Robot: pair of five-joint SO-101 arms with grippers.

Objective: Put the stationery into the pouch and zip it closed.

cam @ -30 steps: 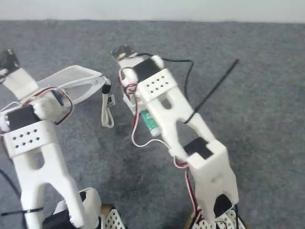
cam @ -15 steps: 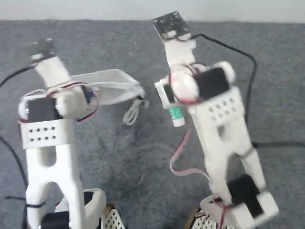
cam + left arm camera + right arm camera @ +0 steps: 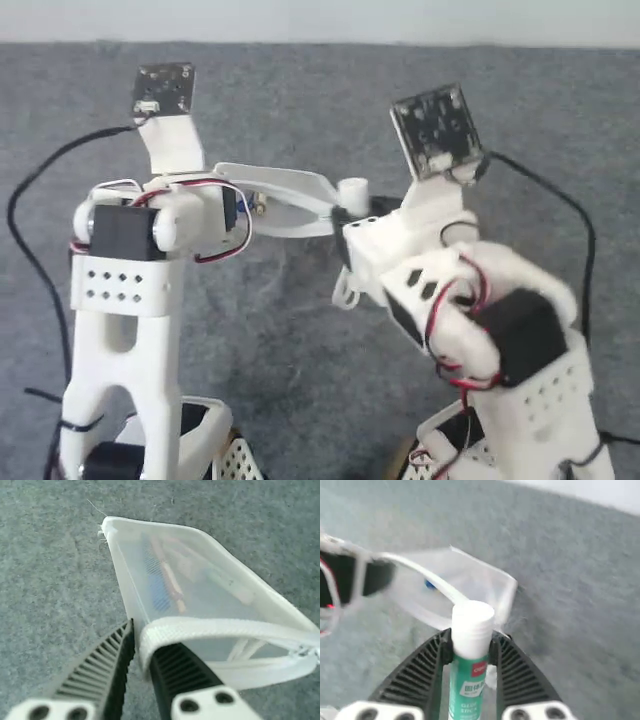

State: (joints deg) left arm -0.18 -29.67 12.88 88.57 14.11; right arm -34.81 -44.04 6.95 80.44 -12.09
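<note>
Arms have swung together. The pouch (image 3: pixel 210 595) contents show dimly through its wall — pens (image 3: pixel 167 577), seemingly. The left hand (image 3: pixel 141 645) pinches its rim — the right hand (image 3: pixel 470 640) pinches the glue stick (image 3: pixel 470 625).

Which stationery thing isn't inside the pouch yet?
The green-and-white glue stick, gripped by the right end effector; the blue and orange pieces already lie inside the pouch.

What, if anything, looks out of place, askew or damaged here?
Nothing stands out. The left gripper pinches the rim of the pouch, which looks intact and has pens inside. The right gripper grips the glue stick, cap pointing up. Nothing is spilled.
</note>
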